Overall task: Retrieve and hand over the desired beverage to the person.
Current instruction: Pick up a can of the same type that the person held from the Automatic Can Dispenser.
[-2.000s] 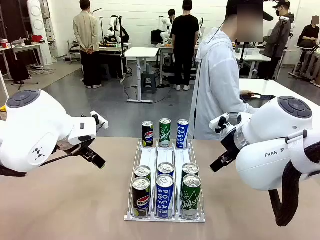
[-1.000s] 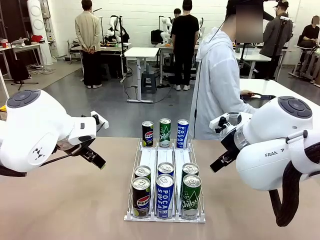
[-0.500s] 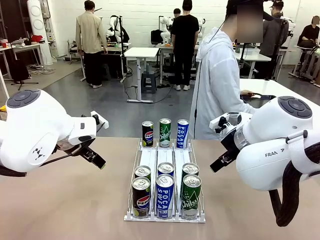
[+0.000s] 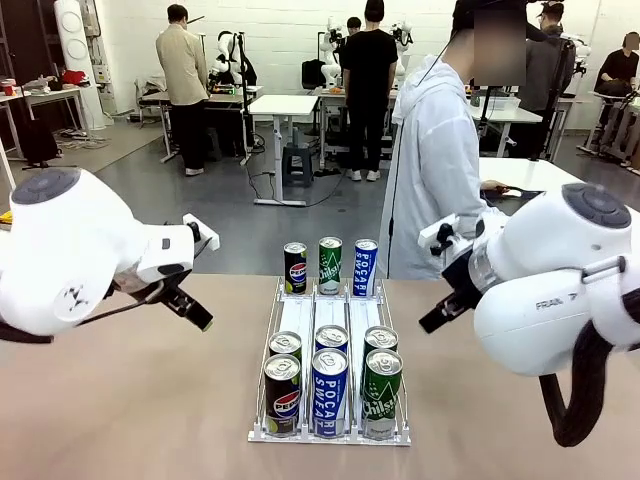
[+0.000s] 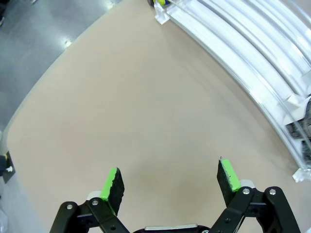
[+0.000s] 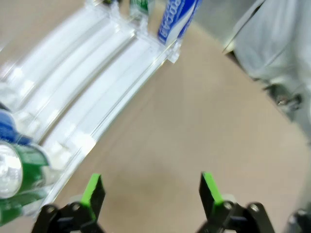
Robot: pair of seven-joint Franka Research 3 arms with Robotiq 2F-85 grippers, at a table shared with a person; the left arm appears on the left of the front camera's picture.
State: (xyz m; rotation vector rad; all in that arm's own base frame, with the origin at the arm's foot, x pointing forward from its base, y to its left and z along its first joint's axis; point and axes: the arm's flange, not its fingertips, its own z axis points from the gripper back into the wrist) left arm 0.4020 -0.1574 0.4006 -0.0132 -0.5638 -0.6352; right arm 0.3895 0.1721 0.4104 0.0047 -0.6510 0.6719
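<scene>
- Front view: I was at the very start, with nothing retrieved. My left gripper (image 4: 200, 316) hung released at the left of the frame and my right gripper (image 4: 433, 320) hung released at the right. Each was beside the rack (image 4: 297, 318) at centre and apart from it. The cans (image 4: 329, 392) stood upright in three lanes: two rows at my end and one row at the far end. The person (image 4: 435, 170) stood beyond the bench (image 4: 120, 400), upper right of centre. I could not tell which drink was wanted.
- Left wrist view: my green pads (image 5: 111, 183) stood wide over bare bench. The rack's lanes ran across the upper right, clear of them.
- Right wrist view: the picture was blurred. My fingers (image 6: 92, 191) were spread and held nothing. The rack ran along the left, with a blue Pocari can (image 6: 177, 19) at top centre and a green can (image 6: 19, 170) at lower left. The person's white jacket (image 6: 272, 43) was at upper right.
- The next move, I judged, called for learning the choice. Then one gripper would need to close around that can without knocking its neighbours.
</scene>
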